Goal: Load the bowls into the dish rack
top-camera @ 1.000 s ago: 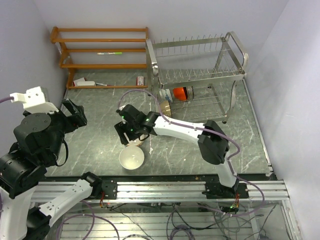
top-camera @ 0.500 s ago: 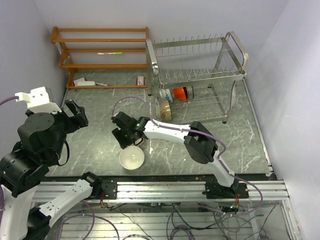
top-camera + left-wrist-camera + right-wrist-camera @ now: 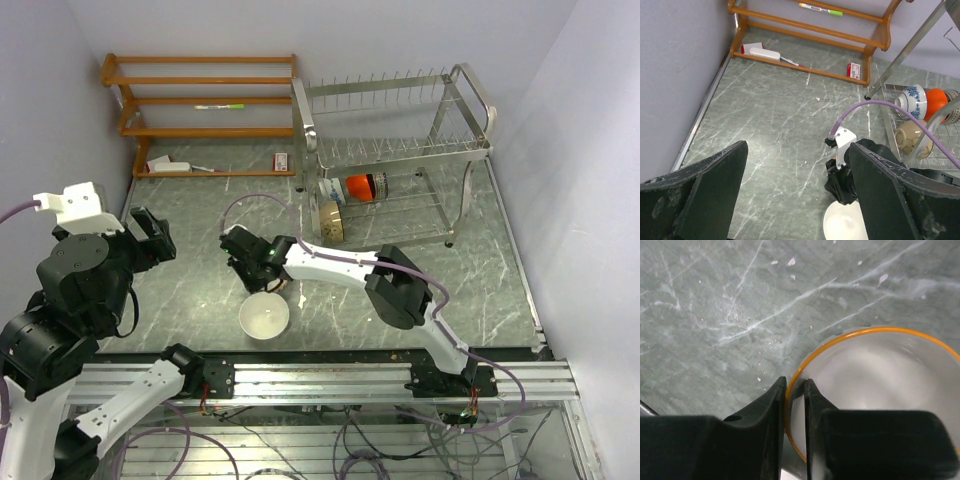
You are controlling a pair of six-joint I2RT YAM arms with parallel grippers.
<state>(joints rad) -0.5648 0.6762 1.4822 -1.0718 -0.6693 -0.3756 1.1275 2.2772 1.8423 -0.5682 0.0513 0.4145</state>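
1. The table (image 3: 200, 210) is grey and marbled, with walls on three sides.
2. The rack (image 3: 395, 148) stands at the far right and has two tiers of prongs.
3. The shelf (image 3: 200, 131) stands at the far left, just beside the rack.
4. The left gripper (image 3: 796, 150) is raised over the table's left side. Its jaws are spread wide and hold nothing.
5. The right gripper (image 3: 795, 390) is low at the rim of an orange-rimmed bowl just behind the white bowl. Its jaws are nearly together and pinch the rim, one finger inside and one outside.
6. The white bowl sits upright on the table near the front edge, well apart from the rack.
7. The tan bowl (image 3: 910, 137), blue bowl (image 3: 912, 97) and orange bowl (image 3: 937, 100) sit tilted in the rack's lower tier, at its left end.
8. A green pen (image 3: 220, 106) lies on the shelf.
9. A small red-and-white box (image 3: 283, 160) lies by the shelf's foot.
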